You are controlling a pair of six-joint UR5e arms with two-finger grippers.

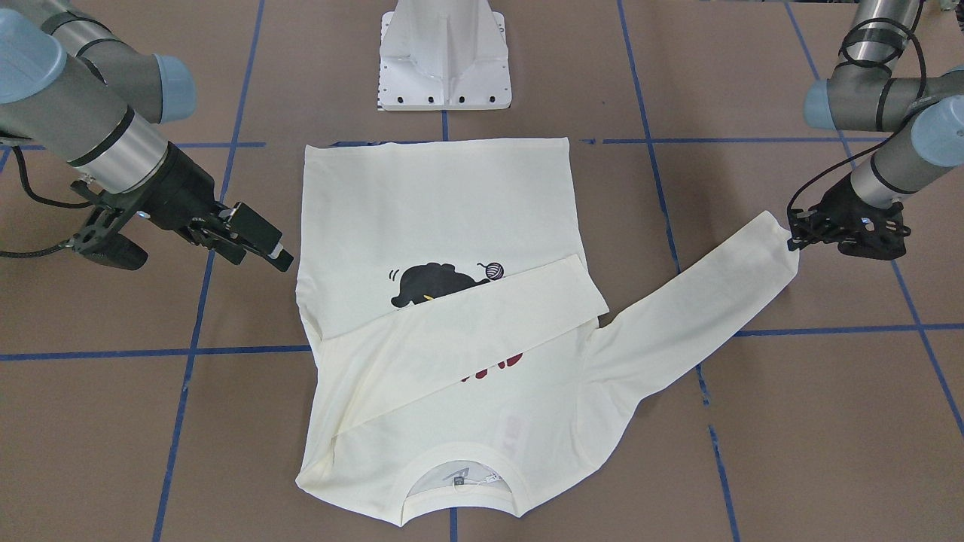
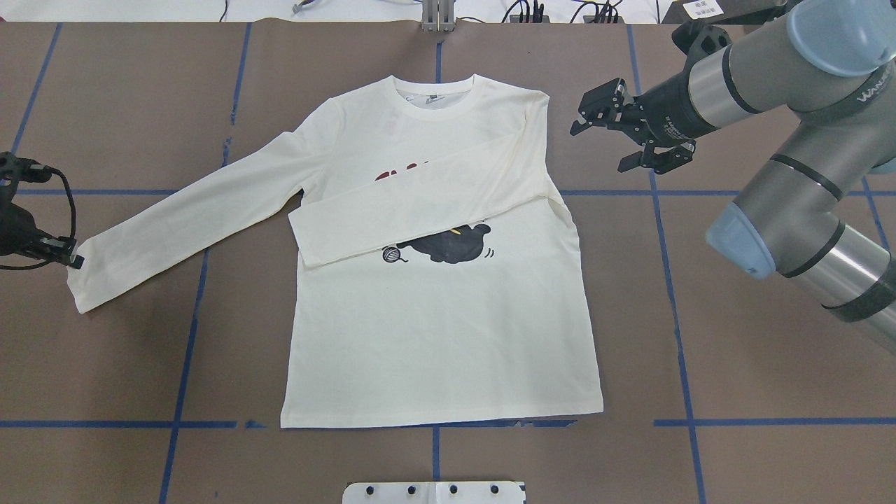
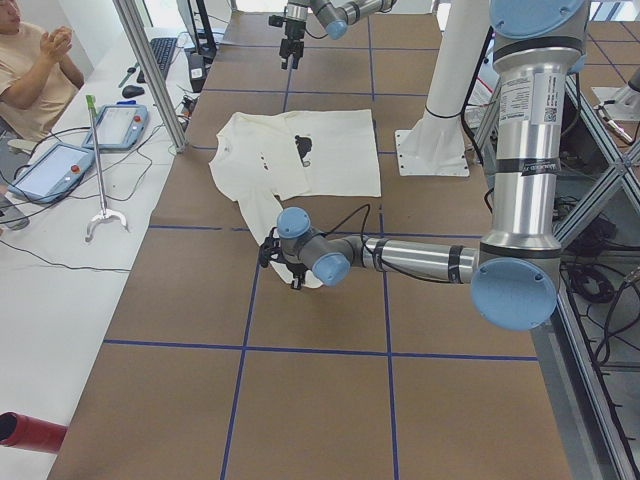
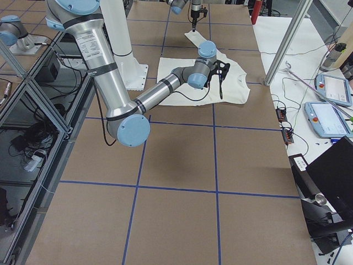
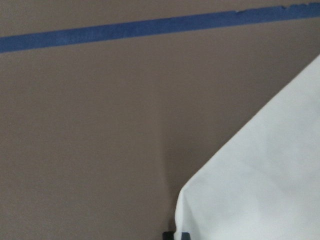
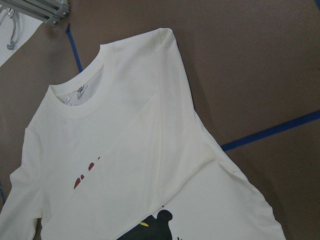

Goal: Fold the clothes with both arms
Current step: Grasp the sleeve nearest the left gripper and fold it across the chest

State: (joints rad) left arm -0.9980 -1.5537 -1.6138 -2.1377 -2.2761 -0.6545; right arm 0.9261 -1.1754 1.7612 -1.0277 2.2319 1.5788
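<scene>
Left claw (image 1: 795,236) sits at the cuff (image 1: 776,245) of the T-shirt (image 2: 448,336) — grip unclear, a shallow bite could slip — while right claw (image 2: 598,143) gapes empty.

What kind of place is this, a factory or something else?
Most likely a robotics research lab, not a factory. A left arm and right arm flank a T-shirt on a table gridded with blue tape, with control tablets on a side bench.
</scene>
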